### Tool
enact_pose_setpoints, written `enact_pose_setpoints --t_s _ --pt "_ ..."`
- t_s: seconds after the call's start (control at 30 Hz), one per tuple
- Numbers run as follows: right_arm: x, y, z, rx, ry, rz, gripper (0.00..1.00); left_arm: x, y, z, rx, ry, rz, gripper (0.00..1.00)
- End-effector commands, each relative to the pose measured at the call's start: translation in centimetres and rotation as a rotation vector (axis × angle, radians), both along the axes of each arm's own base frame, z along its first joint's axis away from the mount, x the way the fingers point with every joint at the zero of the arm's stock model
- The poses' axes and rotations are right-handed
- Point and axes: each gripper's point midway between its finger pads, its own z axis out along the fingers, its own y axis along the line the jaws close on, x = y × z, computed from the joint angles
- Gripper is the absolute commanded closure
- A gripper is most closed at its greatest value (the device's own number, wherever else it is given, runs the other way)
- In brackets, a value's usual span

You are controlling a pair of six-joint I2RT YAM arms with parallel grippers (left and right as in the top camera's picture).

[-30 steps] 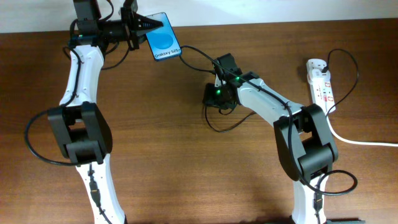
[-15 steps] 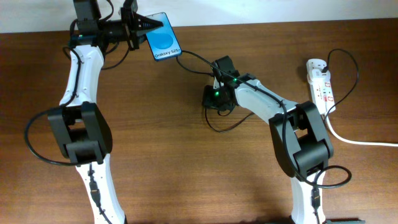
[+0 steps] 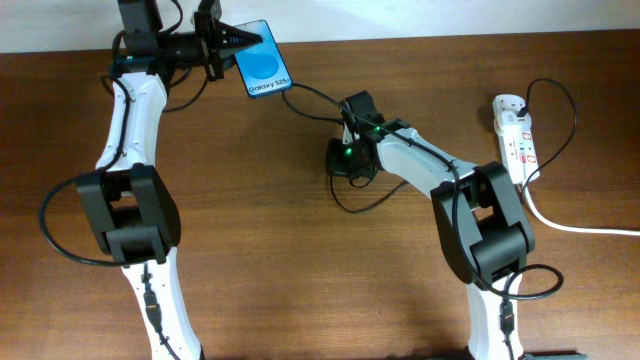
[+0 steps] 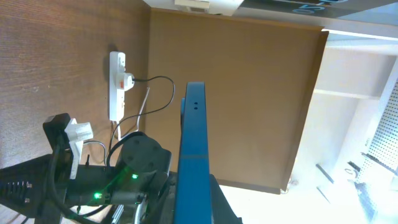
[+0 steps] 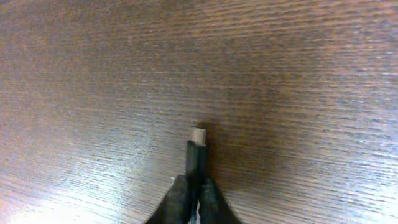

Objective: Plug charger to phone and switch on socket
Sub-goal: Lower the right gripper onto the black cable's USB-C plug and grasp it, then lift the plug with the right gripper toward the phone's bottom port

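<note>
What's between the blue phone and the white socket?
In the overhead view, the right gripper and a thin black cable lie between phone and socket; otherwise bare table.

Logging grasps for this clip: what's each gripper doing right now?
Left gripper: closed on the phone.
Right gripper: closed on the charger plug.

A brown wooden table (image 3: 300, 260) carries a white power strip (image 3: 517, 140) near its right edge. The strip's thick white cord (image 3: 575, 227) trails off to the right. A thin black cable (image 3: 576, 115) loops on the wood just beside the strip.
</note>
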Motion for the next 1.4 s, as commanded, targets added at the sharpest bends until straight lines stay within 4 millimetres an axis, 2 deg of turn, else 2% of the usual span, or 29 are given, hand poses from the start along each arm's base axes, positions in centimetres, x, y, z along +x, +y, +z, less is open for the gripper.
enact_pose_setpoints --t_s 0.0,0.07,0.13,0.17,0.27,0.33,0.37,0.53,0.6,0.73,0.83,0.93,1.0,1.07,1.1,1.23,1.37 --pt "-0.5 0.4 -1.2 -0.009 0.022 0.024 0.96 -0.6 -0.1 1.3 -0.011 -0.041 -0.026 1.0" --pt "-0.6 0.8 -0.3 0.01 0.01 0.048 0.96 -0.5 0.0 1.3 -0.011 -0.041 -0.026 1.0" --pt "-0.4 0.9 1.8 0.017 -0.04 0.085 0.96 -0.6 0.0 1.3 -0.011 -0.041 -0.026 1.0" --pt "-0.3 1.0 3.6 0.024 -0.08 0.108 0.96 -0.6 0.0 1.3 -0.011 -0.042 -0.026 1.0" --pt "-0.6 1.5 11.4 0.088 -0.23 0.184 0.96 -0.6 -0.1 1.3 -0.01 -0.05 -0.027 1.0" --pt "-2.6 3.1 16.4 0.217 -0.3 0.304 0.96 -0.7 -0.1 1.4 -0.009 -0.086 -0.035 1.0" --pt "-3.7 3.4 18.3 0.267 -0.307 0.333 0.96 -0.9 -0.2 1.5 -0.014 -0.111 -0.05 1.0" --pt "-8.0 4.7 21.9 0.444 -0.25 0.459 0.96 -1.8 -1.5 1.8 -0.025 -0.186 -0.103 1.0" --pt "-9.0 4.6 22.8 0.461 -0.239 0.47 0.96 -2.0 -2.2 1.8 -0.026 -0.187 -0.117 1.0" --pt "-11.4 3.2 25.9 0.441 -0.283 0.481 0.96 -2.3 -3.4 1.8 -0.027 -0.204 -0.139 1.0" --pt "-13.9 0.8 28.8 0.387 -0.387 0.449 0.96 -3.0 -4.1 1.1 -0.029 -0.197 -0.152 1.0" --pt "-16.1 -0.8 29.0 0.394 -0.426 0.369 0.96 -4.1 -4.7 0.0 -0.032 -0.182 -0.163 1.0" --pt "-16.6 -1.0 27.9 0.453 -0.443 0.298 0.96 -4.8 -5.4 -0.5 -0.033 -0.187 -0.178 1.0" --pt "-15.8 -0.5 25.6 0.534 -0.424 0.209 0.96 -5.6 -7.2 -0.6 -0.036 -0.193 -0.213 1.0" --pt "-15.4 -0.3 25.2 0.559 -0.42 0.195 0.96 -5.8 -7.7 -0.5 -0.037 -0.196 -0.223 1.0" --pt "-13.5 0.8 23.8 0.605 -0.381 0.152 0.96 -6.3 -9.3 -0.3 -0.039 -0.245 -0.257 1.0" --pt "-12.3 2.0 23.2 0.663 -0.348 0.153 0.96 -6.4 -9.5 -0.3 -0.039 -0.246 -0.261 1.0"
